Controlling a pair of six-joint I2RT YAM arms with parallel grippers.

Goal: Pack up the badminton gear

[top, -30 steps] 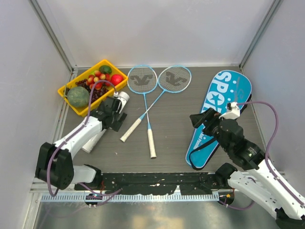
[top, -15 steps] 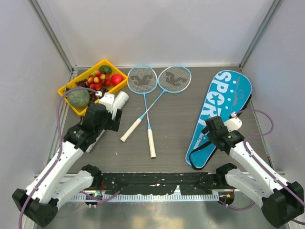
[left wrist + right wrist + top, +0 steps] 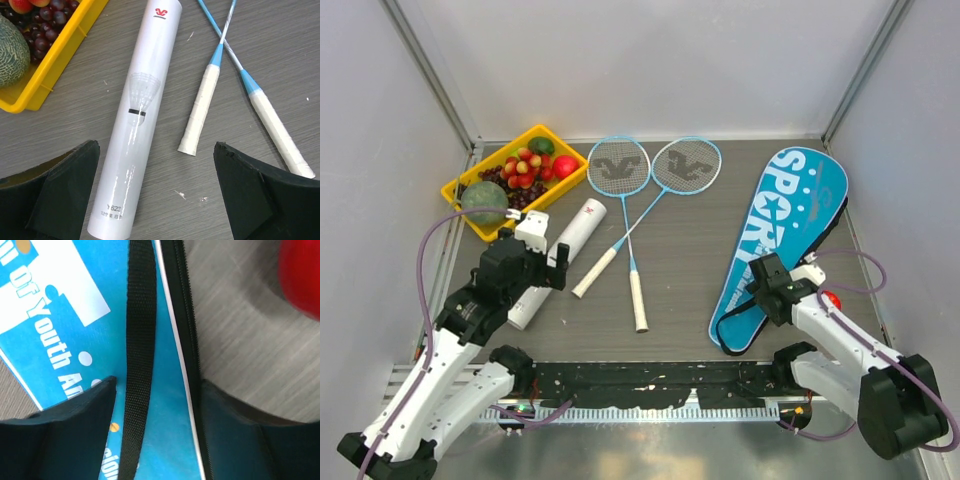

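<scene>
Badminton gear laid out on the table [image 3: 690,260], none of it packed.
One white tube [image 3: 137,115], printed with a red logo, a shuttlecock drawing and "Y622", is seen beside the yellow tray [image 3: 55,67], under the wide-open left gripper [image 3: 156,150] and not held. Two rackets [image 3: 618,165] are crossed at the shafts. One blue bag [image 3: 780,230] is marked "SPORT"; its black strap [image 3: 140,340] is straddled by the parted right gripper [image 3: 155,390], nothing gripped. One red apple [image 3: 300,275] lies just beside.

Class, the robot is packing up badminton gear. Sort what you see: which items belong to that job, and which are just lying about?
Belongs to the job: left racket, right racket, white tube, blue SPORT bag.
Just lying about: yellow tray of fruit, loose red apple beside the bag.
</scene>
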